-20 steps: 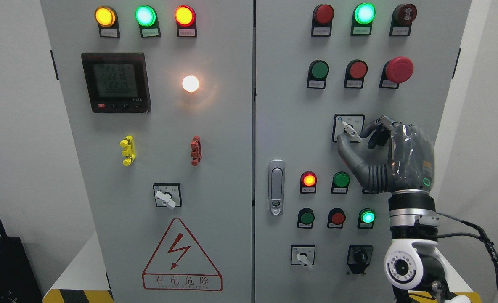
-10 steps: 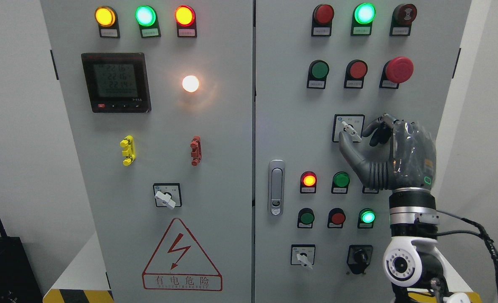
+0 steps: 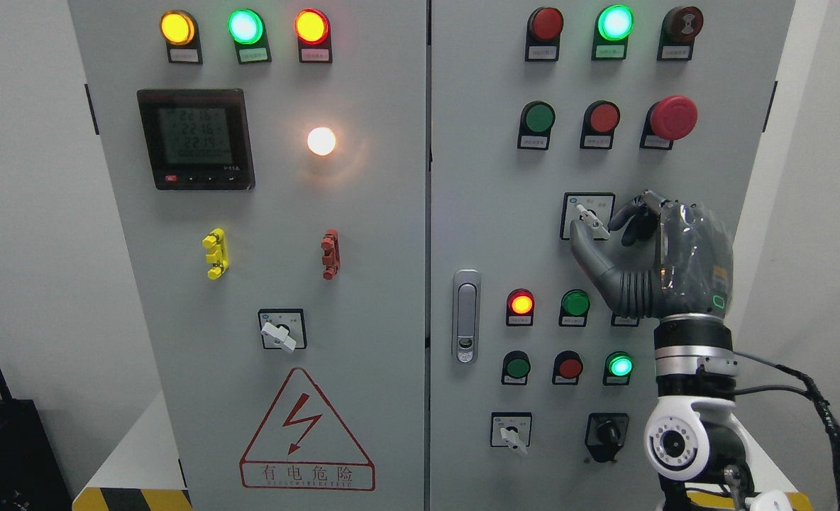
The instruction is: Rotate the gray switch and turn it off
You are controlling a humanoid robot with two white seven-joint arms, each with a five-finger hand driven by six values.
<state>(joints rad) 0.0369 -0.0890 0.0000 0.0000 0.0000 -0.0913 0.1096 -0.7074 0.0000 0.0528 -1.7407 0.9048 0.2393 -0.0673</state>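
Right hand (image 3: 650,259) pinching gray switch (image 3: 593,221) between thumb and fingers, mid-right on cabinet door (image 3: 491,213). Below the left door's lightning triangle (image 3: 306,433): "有电危险". Meter (image 3: 195,138) digits blurred.

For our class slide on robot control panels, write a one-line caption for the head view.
Robot's right hand pinches the gray rotary switch on the electrical cabinet's right door.

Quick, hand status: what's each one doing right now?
Right hand: thumb and fingers pinched around the gray switch lever; firm grip cannot be confirmed.
Left hand: not in view.
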